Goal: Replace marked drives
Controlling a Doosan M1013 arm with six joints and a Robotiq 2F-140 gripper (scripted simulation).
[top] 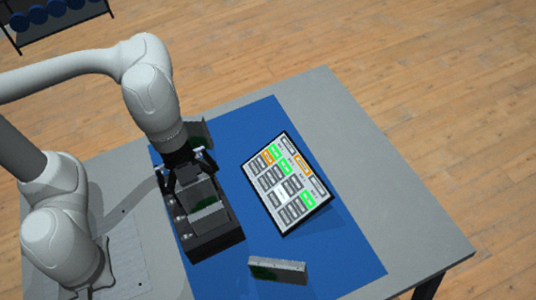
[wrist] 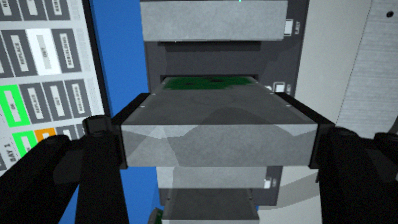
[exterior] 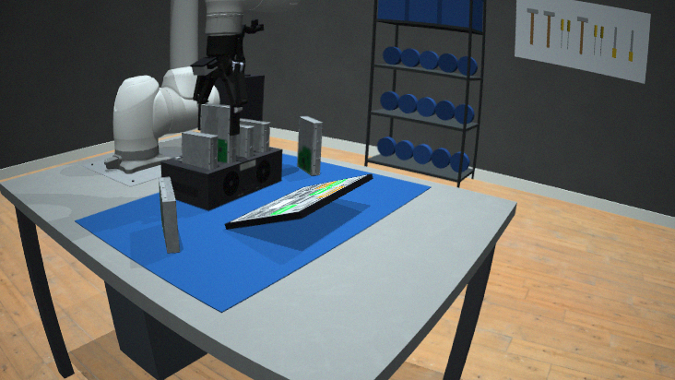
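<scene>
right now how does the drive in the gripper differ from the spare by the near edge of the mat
The held drive is between the gripper's fingers; the near spare is gripped by nothing. The held drive sits over the dock, raised above the drives beside it, while the near spare stands on the mat. Both are grey slabs with a green patch.

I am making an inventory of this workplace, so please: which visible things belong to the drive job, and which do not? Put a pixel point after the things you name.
For the job:
- claw point(top: 188, 174) point(exterior: 218, 117) point(wrist: 212, 107)
- dock point(top: 215, 244) point(exterior: 186, 184) point(wrist: 200, 64)
- screen point(top: 281, 193) point(exterior: 301, 200) point(wrist: 50, 52)
- mat point(top: 337, 254) point(exterior: 221, 278) point(wrist: 120, 45)

Not for it:
- shelf rack point(top: 65, 29) point(exterior: 420, 70)
- tool picture point(exterior: 581, 65)
</scene>
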